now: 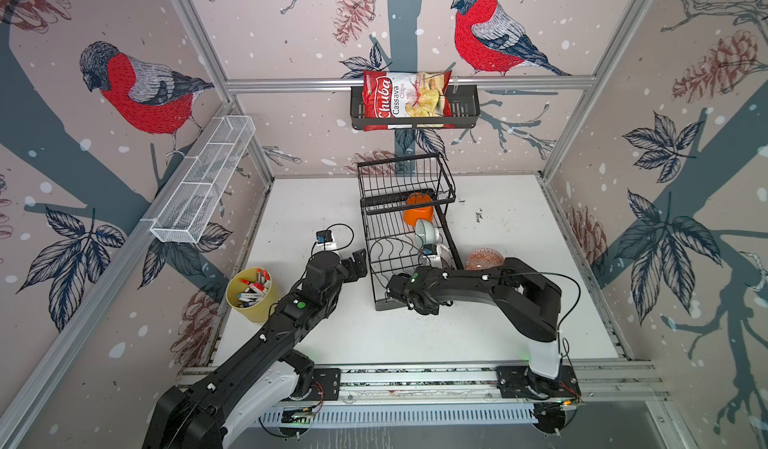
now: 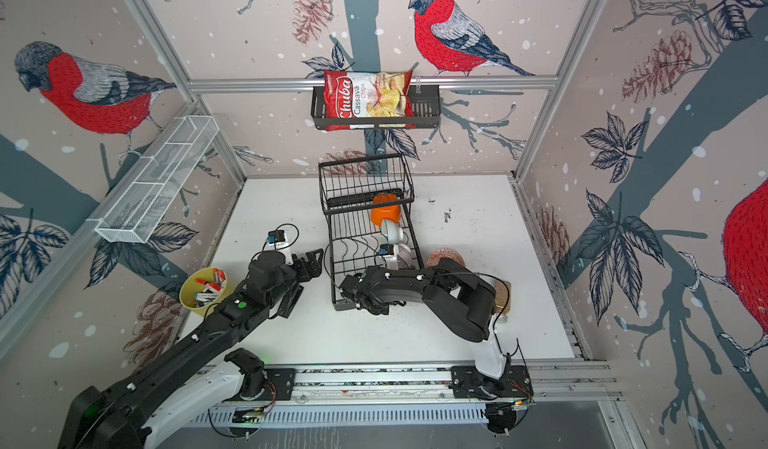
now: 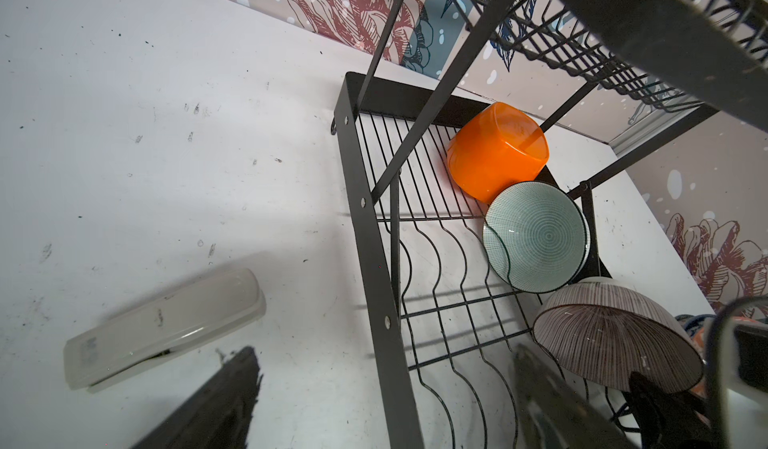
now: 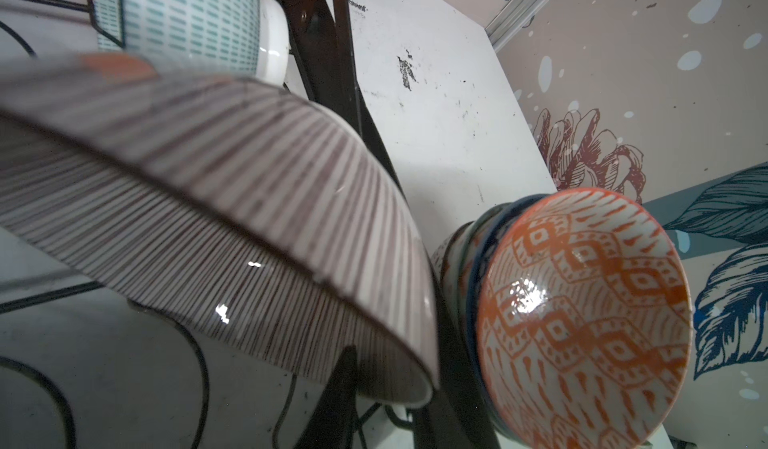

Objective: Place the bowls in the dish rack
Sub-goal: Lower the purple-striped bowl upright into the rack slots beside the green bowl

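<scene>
Just right of the rack (image 1: pixel 405 202) waits a red-patterned bowl (image 1: pixel 484 258); the striped bowl in the rack is nearest my right gripper (image 1: pixel 434 262), whose jaws I cannot make out; my left gripper (image 1: pixel 358 264) hangs spread, empty.

Open room in the dish rack (image 1: pixel 367 235) is its left half, where the wavy base wires lie bare to an approach from above. The right side is lined by a close row of orange bowl (image 1: pixel 417 215), mint bowl (image 3: pixel 536 235) and striped bowl (image 3: pixel 615 339), and the raised basket (image 1: pixel 405 179) roofs the far end. The right arm (image 1: pixel 465 287) bars the rack's near end and a stack of bowls (image 1: pixel 484 258) stands just outside its right rail, while the white table (image 1: pixel 299 202) left of the rack is clear but for the left gripper (image 1: pixel 357 263) beside the rail, a pale grey oblong object (image 3: pixel 166 326) and the yellow cup of pens (image 1: pixel 249 295).
</scene>
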You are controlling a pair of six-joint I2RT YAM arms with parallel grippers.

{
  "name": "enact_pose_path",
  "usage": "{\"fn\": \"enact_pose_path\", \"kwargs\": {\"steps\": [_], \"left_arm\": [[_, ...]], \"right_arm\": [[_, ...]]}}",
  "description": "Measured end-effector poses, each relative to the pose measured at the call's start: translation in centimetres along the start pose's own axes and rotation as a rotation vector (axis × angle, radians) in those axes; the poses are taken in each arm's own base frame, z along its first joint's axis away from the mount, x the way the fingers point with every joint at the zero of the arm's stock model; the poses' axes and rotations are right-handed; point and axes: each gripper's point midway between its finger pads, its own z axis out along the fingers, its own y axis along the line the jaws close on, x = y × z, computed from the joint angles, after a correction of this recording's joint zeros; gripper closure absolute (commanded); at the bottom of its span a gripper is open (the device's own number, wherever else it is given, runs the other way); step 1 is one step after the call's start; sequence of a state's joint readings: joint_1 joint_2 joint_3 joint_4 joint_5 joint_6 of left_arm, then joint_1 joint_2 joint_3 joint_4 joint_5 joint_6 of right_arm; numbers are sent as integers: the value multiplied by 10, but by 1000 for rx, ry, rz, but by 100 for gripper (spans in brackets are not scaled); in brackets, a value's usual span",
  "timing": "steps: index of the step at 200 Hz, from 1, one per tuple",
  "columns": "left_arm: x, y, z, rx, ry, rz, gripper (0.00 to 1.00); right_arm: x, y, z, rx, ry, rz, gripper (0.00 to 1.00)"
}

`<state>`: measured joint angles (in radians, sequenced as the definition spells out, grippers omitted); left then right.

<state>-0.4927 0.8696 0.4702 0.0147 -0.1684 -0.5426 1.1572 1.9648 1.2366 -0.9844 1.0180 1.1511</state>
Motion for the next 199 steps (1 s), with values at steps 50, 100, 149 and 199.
{"fn": "enact_pose_path", "kwargs": {"steps": [50, 100, 149, 199], "left_arm": [[0, 0, 0, 0, 1, 0, 7], [1, 0, 0, 0, 2, 0, 7], [3, 1, 0, 0, 6, 1, 7], [4, 2, 0, 1, 5, 0, 7]], "right_arm": [[2, -4, -5, -22, 35, 6, 61], [0, -8, -8, -23, 43, 4, 50], [-6, -9, -12, -35, 41, 9, 37], [-15, -6, -17, -82, 37, 8, 31]]}}
